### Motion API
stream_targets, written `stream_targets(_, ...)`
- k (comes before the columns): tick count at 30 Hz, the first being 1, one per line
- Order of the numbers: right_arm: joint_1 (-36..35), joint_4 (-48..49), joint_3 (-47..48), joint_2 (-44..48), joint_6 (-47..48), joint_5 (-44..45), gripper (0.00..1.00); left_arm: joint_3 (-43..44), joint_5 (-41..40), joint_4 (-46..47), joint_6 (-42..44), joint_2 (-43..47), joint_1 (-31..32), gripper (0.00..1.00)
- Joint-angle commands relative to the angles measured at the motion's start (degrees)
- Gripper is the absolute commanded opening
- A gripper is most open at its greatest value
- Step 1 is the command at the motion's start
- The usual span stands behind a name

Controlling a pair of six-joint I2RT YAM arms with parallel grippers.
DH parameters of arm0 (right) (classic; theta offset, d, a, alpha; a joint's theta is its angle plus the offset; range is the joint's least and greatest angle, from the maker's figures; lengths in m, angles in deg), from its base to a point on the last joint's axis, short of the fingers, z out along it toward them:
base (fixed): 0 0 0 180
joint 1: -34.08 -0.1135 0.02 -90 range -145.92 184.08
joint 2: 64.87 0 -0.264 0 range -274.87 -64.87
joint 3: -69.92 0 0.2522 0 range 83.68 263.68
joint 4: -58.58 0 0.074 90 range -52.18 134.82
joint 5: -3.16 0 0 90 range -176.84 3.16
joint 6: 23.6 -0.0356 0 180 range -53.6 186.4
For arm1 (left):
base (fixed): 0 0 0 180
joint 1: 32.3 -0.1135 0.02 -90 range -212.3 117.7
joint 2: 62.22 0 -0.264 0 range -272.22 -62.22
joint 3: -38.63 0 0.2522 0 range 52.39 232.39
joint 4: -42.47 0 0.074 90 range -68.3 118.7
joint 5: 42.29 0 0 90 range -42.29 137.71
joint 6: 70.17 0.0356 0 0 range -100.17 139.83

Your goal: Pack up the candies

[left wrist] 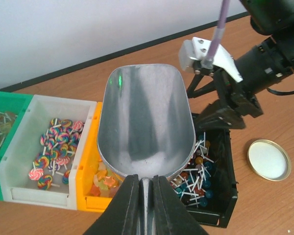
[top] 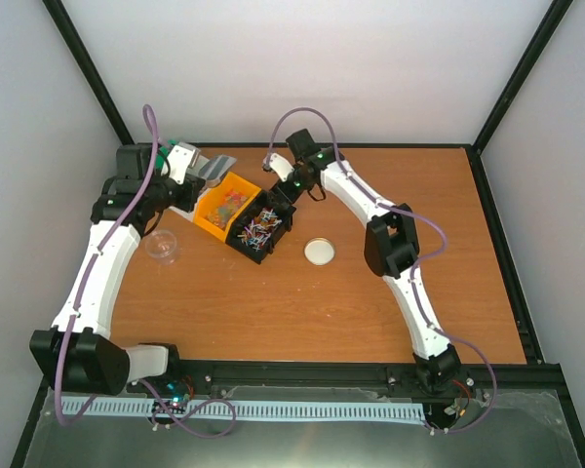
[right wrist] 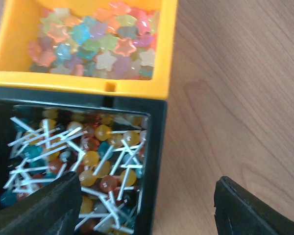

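Between fingers of right gripper [right wrist: 144, 198], held apart: black bin [right wrist: 155, 147] wall, straddled likely to steady it | ahead of left gripper [left wrist: 146, 196]: empty metal scoop [left wrist: 144, 117], handle clamped, poised over candies [left wrist: 196, 171].

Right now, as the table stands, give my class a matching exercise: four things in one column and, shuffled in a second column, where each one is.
Column A
1 star candies
2 ball lollipops
3 swirl lollipops
4 metal scoop

Column B
a in the white bin
b held by the left gripper
c in the black bin
d in the orange bin

Pairs: 1-d, 2-c, 3-a, 4-b
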Motion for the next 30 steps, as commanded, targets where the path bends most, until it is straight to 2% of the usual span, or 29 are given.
stream_targets(1,-1.6,4.2,2.3,-3.2,2.0,7.7,0.71,-0.4,0.4,-0.8,-0.7,2.1,-0.6,0.01)
stream_targets(4,-2.9,5.9,2.7,-4.5,2.7,8.7,0.68,-0.1,0.8,-1.3,-1.3,2.5,-0.6,0.01)
stream_targets(6,-3.7,6.5,2.7,-5.0,3.1,9.5,0.62,-0.1,-0.4,-1.6,-1.0,2.9,-0.6,0.01)
stream_targets(14,-4.4,6.3,-0.2,-3.5,1.8,13.7,0.28,-0.2,-4.6,-2.7,0.9,3.6,-0.6,0.01)
stream_targets(22,-3.6,13.3,-17.3,6.5,0.2,15.6,0.12,-0.1,-3.7,-2.3,2.6,2.5,-0.6,0.01)
stream_targets(30,-0.5,20.7,-37.9,19.4,-0.6,15.0,0.04,0.9,-0.3,-3.9,6.2,0.6,-0.6,0.01)
